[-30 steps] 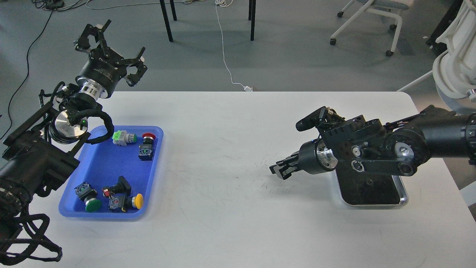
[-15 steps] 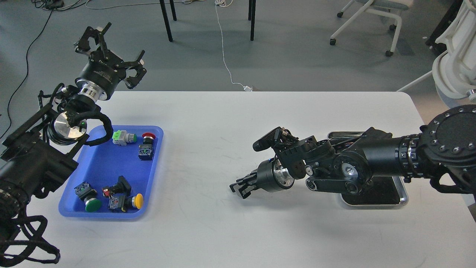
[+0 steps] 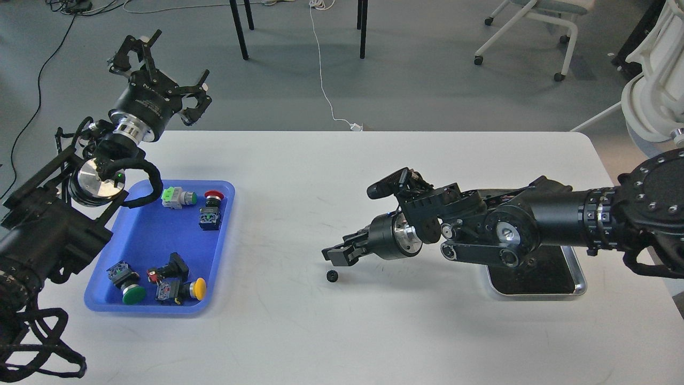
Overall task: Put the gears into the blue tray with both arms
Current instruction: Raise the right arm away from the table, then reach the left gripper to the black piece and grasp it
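A tiny black toothed metal gear (image 3: 332, 275) lies on the white table (image 3: 374, 331), well right of the blue plastic tray (image 3: 160, 235), just below the right gripper (image 3: 334, 255); it is probably light, stiff, slippery, best pinched across its rim; right fingers' gap cannot be told; left gripper (image 3: 160, 69) spread wide, empty; its lettering is unreadable.

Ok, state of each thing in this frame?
Left gripper: open, raised beyond the table's edge.
Right gripper: above the gear, closure unclear.
Gear: lying on the white table, outside both trays.
Blue tray: holds push-button switches.
Steel tray: partly hidden.
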Controlling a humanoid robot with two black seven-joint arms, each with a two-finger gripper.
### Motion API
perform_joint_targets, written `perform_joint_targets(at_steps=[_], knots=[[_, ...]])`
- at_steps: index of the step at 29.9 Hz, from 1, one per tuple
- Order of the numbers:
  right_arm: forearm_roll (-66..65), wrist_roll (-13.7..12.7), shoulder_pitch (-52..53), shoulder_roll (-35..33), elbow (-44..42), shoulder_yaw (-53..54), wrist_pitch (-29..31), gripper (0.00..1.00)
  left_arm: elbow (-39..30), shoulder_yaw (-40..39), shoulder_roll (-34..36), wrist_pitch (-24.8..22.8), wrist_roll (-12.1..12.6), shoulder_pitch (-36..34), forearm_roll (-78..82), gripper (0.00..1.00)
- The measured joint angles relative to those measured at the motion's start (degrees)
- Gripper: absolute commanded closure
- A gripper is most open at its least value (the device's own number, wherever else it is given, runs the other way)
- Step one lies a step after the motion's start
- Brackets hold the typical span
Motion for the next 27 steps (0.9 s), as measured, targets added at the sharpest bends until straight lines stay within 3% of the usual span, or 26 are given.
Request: perform_joint_targets(at_steps=[4,9,13,19,27], knots=[[1.7,0.3,-0.9,-8.6,1.1,7.7,0.3,0.07,-1.5,3.5,1.8,-0.5,-0.3,-0.1,1.5,0.02],[5.0,4.1,-6.9,-19.2,2.2,21.1,0.3,0.05,-8.9,7.5,4.3,-0.5,-0.2,0.0,6.3,0.02],[9.0,4.7,-14.5,-24.0,1.9,35.2,0.3,0.04,-15.0,11.3,7.5,-0.4,-0.2,0.3,14.0,0.02],[19.5,4.8,-24.1,-26.3,-0.1,51.4,0.4,0.04,-28.9,17.0,15.1,-0.5,-0.7,0.8,29.2,0.02],[44.4,5.0,-28.3,-25.7,-3.7,56.9,0.4,0.04,-43.6,19.8,18.5,-0.5,-0.8,1.0,62.1,0.02]])
